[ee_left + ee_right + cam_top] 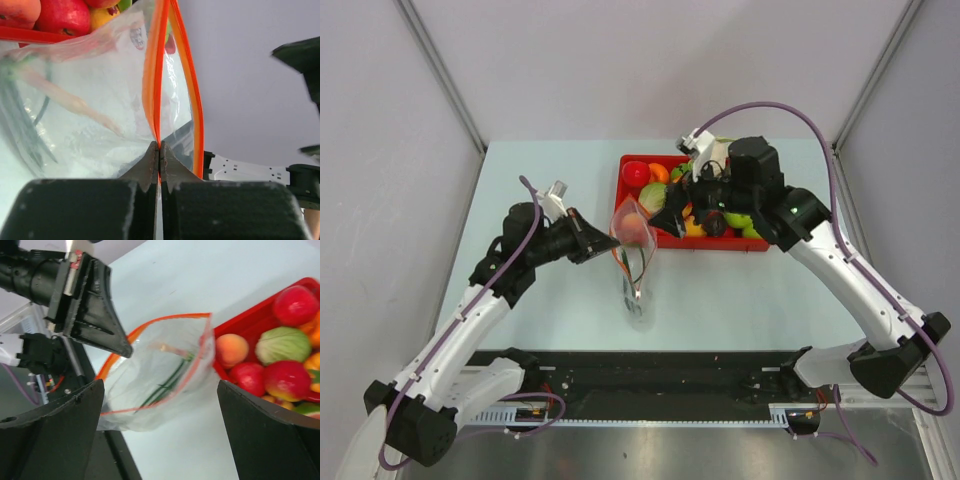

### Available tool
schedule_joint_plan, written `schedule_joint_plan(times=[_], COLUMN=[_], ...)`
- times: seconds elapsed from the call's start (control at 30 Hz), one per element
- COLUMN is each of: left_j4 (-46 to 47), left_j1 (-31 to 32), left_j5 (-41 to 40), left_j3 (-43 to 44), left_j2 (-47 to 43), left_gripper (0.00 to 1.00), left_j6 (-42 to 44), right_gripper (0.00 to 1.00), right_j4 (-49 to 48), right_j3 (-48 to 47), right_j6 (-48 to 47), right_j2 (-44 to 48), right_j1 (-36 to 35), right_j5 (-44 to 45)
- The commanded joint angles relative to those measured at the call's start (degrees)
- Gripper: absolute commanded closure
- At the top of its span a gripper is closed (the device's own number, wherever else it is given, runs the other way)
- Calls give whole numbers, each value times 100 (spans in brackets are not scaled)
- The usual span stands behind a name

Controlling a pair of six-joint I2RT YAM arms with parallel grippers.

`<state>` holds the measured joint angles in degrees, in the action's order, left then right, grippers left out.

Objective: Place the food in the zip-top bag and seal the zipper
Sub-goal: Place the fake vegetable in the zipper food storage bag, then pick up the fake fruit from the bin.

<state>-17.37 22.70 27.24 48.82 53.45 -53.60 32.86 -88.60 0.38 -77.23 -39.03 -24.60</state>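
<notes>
The clear zip-top bag hangs open beside the red tray's left end. My left gripper is shut on its orange-red zipper, pinching the strip partway along the left side of the mouth. The bag's mouth gapes open. Inside the bag lies a thin pale orange item with green stalks. My right gripper hovers over the tray's left end, above the bag, with jaws wide open and empty. The food, red, peach and green toy fruits, lies in the tray.
The red tray stands at the back middle of the table, with a peach at the end nearest the bag. The left gripper's black fingers show in the right wrist view. A black rail runs along the near table edge.
</notes>
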Motion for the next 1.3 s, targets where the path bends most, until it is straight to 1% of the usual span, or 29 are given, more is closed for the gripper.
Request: schedule_joint_plan(times=[0.0,0.13,0.2,0.33,0.4,0.53,0.63,0.87,1.13,1.27], left_j4=[58,31,-12,-56,-48,-39,-39,-83,-92,-109], left_j1=[-64,-90,-90,-99,-99,-99,-99,-108,-99,-99], left_j5=[-44,-184,-246,-334,-351,-395,-395,-422,-413,-422], left_j3=[14,110,163,181,172,189,216,260,251,251], left_j2=[-71,-98,-81,-54,-63,-37,34,174,192,209], left_gripper=[100,100,100,100,100,100,100,100,100,100], left_j6=[421,509,553,614,623,676,711,781,799,834], right_gripper=[0,0,0,0,0,0,0,0,0,0], right_j4=[62,167,273,694,844,1108,1100,1214,1074,985], right_j3=[-219,-211,-263,-378,-360,-176,-9,62,80,88], right_j6=[-592,-855,-1145,-1645,-1865,-1989,-2024,-1972,-1779,-1752], right_j2=[95,-160,-353,-880,-1004,-1233,-1382,-1874,-2436,-2551], right_j1=[421,1062,1352,1749,2002,2407,2618,2733,2865,2892], right_j5=[77,201,376,754,948,1291,1589,1932,1845,1749])
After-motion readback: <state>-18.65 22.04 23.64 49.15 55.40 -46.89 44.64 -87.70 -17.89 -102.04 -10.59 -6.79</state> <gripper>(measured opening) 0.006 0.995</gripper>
